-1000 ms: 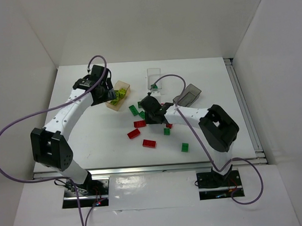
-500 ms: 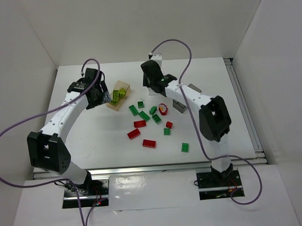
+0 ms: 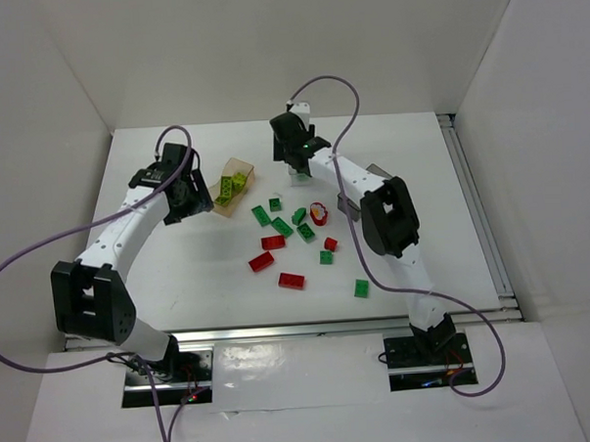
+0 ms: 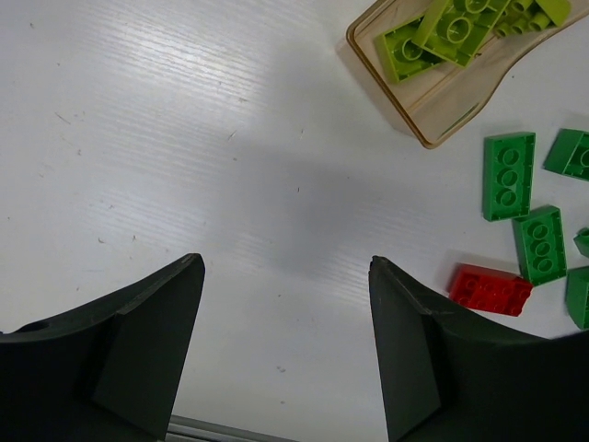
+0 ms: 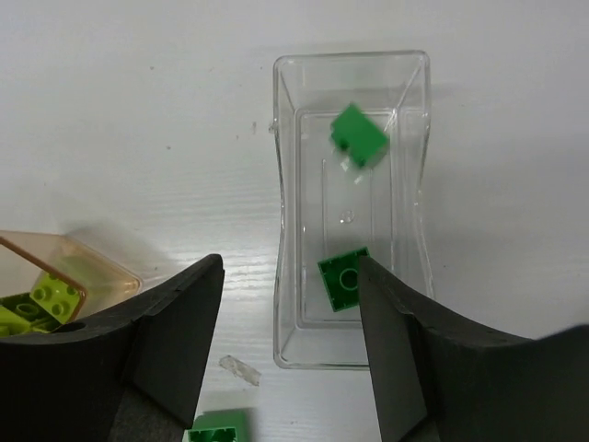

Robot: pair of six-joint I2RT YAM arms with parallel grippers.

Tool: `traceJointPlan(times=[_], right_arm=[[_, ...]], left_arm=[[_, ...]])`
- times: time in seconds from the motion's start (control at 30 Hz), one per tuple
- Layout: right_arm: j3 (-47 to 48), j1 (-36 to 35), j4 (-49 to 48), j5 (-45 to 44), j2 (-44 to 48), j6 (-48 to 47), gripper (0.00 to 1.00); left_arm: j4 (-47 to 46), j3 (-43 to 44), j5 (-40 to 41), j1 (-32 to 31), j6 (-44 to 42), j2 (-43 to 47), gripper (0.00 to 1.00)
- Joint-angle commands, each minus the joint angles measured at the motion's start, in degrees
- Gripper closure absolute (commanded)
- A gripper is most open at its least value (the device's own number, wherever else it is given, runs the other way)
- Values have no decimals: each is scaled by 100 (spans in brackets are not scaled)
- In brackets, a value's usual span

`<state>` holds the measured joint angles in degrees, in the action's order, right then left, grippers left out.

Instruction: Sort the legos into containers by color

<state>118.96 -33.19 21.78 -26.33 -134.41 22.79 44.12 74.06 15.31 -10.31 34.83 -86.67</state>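
The clear container (image 5: 285,184) sits at the far side of the surface (image 3: 180,275), its long axis running straight away from the right wrist camera. It holds two dark green legos: one (image 5: 359,135) turned cornerwise near the far end, one (image 5: 345,281) slightly tilted to the walls near the near end. The right pincer (image 5: 290,276) hangs above it, spread narrower than the box's short side and holding nothing, so this drop looks done. I judge it should rise clear of the rim before swinging to the loose green legos (image 3: 281,225), then close across a brick's short side. The red legos (image 3: 272,243) lie among them, unsorted. The left pincer (image 4: 285,262) is wide open and also empty over bare surface, just beside the orange-tan container (image 4: 419,138) with the yellow-green legos (image 4: 442,28).
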Motion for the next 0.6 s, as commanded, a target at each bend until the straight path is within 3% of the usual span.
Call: traceJointPlan(times=[0.0, 0.1, 0.27, 0.57], right_arm=[[-55, -108, -103, -328, 651, -46, 32], [-1117, -249, -270, -400, 1433, 120, 34], [-2953, -381, -455, 258, 2515, 341, 35], [-4379, -495, -86, 1498, 3193, 51, 29]], left_arm=[[-88, -41, -63, 64, -20, 370, 18], [-140, -94, -116, 64, -20, 370, 18], [-193, -94, -168, 64, -73, 432, 18], [-246, -278, -283, 64, -73, 537, 18]])
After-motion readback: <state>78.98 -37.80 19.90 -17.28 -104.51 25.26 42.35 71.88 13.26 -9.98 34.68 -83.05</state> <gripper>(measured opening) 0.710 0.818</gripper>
